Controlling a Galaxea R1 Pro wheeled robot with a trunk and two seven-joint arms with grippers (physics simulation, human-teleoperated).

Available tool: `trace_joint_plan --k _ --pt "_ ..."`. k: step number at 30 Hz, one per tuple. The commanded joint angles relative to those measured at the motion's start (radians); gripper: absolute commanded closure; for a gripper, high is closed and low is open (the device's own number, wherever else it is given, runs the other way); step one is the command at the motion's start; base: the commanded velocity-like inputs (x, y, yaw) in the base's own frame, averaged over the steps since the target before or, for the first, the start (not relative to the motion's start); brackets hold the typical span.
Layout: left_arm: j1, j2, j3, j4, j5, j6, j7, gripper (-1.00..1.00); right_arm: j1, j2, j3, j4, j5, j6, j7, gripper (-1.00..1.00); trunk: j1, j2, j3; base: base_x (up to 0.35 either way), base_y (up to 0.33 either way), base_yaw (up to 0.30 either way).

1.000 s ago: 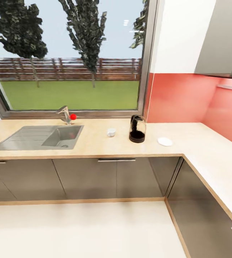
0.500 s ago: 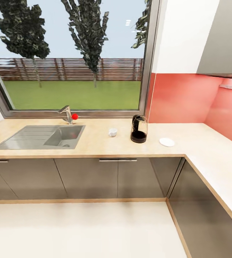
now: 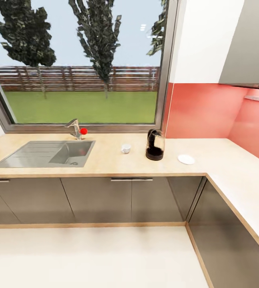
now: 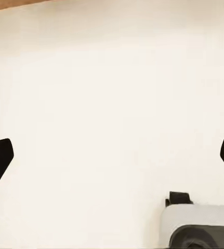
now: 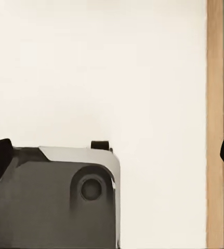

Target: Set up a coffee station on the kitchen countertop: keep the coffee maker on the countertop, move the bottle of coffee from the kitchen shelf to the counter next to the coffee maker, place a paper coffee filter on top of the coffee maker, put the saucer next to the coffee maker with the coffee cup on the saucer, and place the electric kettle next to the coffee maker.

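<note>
The coffee maker (image 3: 154, 145) is standing on the tabletop (image 3: 113, 160), between the coffee cup (image 3: 125, 149) and saucer (image 3: 186, 159). Both the left end effector (image 4: 112, 161) and right end effector (image 5: 112, 161) are hanging wide open, gripping nothing, over pale floor (image 3: 89, 256).

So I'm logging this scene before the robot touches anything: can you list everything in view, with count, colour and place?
Coffee maker: one, black with a clear body, on the countertop near the red wall.
Coffee cup: one, white, on the countertop between sink and coffee maker.
Saucer: one, white, on the countertop on the coffee maker's other side, apart from it.
Sink: one, grey steel, set in the countertop under the window.
Faucet: one, chrome with a red knob, behind the sink.
Countertop: one, light wood, L-shaped.
Cabinets: grey fronts below the countertop.
Left end effector: black fingertips wide apart, over pale floor.
Right end effector: the same.
</note>
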Motion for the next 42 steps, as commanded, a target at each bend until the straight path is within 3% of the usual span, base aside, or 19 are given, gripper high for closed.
trace_joint_plan --k 1,4,11,15,18,24,27,28,33,34,36,40,41,42 --pt "-0.018 -0.001 0.006 -0.042 -0.008 -0.004 0.0 -1.0 0.0 0.0 -0.001 -0.053 0.0 -0.003 -0.001 -1.0 0.0 -0.002 -0.002 0.0 0.0 0.0" --pt "-0.085 -0.005 0.009 -0.104 0.01 -0.005 -0.006 -1.0 0.0 -0.001 -0.001 -0.18 0.0 -0.003 -0.001 -1.0 0.0 -0.002 -0.002 0.0 0.0 0.0" --pt "-0.283 -0.037 0.006 -0.136 0.102 -0.005 -0.056 -1.0 -0.003 0.002 -0.001 -0.454 -0.003 -0.006 -0.001 -1.0 0.0 -0.002 -0.002 0.0 0.0 0.0" --pt "-0.384 -0.045 0.006 -0.138 0.115 0.0 -0.116 -1.0 -0.009 0.002 -0.001 -0.577 -0.008 -0.008 -0.001 -1.0 0.0 -0.002 -0.002 0.0 0.0 0.0" --pt "-0.469 -0.047 0.006 -0.138 0.12 0.007 -0.154 -1.0 -0.034 0.002 -0.001 -0.677 -0.034 -0.008 -0.001 -1.0 0.0 -0.002 -0.002 0.0 0.0 0.0" --pt "-0.629 -0.057 0.007 -0.136 0.148 0.047 -0.177 -1.0 -0.143 0.0 -0.007 -0.803 -0.144 -0.002 -0.001 -1.0 0.0 -0.002 -0.002 0.0 0.0 0.0" --pt "-0.72 -0.064 0.007 -0.136 0.165 0.159 -0.198 -1.0 -0.238 -0.001 -0.061 -0.831 -0.168 0.03 -0.001 -1.0 0.0 -0.002 -0.002 0.0 0.0 0.0" --pt "-0.824 -0.066 0.007 -0.127 0.171 0.281 -0.248 -1.0 -0.376 -0.001 -0.119 -0.842 -0.174 0.166 -0.001 -1.0 0.0 -0.002 -0.002 0.0 0.0 0.0" --pt "-0.92 -0.082 0.007 -0.119 0.172 0.394 -0.276 -1.0 -0.542 -0.001 -0.134 -0.84 -0.175 0.323 0.0 -1.0 0.0 -0.002 -0.002 0.0 0.0 0.0" --pt "-0.924 -0.086 0.007 -0.119 0.172 0.405 -0.284 -1.0 -0.549 -0.001 -0.134 -0.84 -0.175 0.333 0.0 -1.0 0.0 -0.002 -0.002 0.0 0.0 0.0" --pt "-0.925 -0.092 0.002 -0.115 0.165 0.471 -0.445 -1.0 -0.572 0.001 -0.132 -0.834 -0.175 0.381 0.002 -1.0 0.0 -0.002 -0.002 0.0 0.0 0.0" --pt "-0.923 -0.087 -0.003 -0.115 0.163 0.504 -0.506 -1.0 -0.57 0.004 -0.13 -0.829 -0.173 0.388 0.006 -1.0 0.0 -0.002 -0.002 0.0 0.0 0.0" --pt "-0.927 -0.086 -0.003 -0.118 0.162 0.582 -0.571 -1.0 -0.564 0.006 -0.128 -0.816 -0.173 0.388 0.007 -1.0 0.0 -0.002 -0.002 0.0 0.0 0.0" --pt "-0.931 -0.087 -0.002 -0.121 0.162 0.612 -0.599 -1.0 -0.563 0.007 -0.128 -0.813 -0.173 0.388 0.007 -1.0 0.0 -0.002 -0.002 0.0 0.0 0.0"
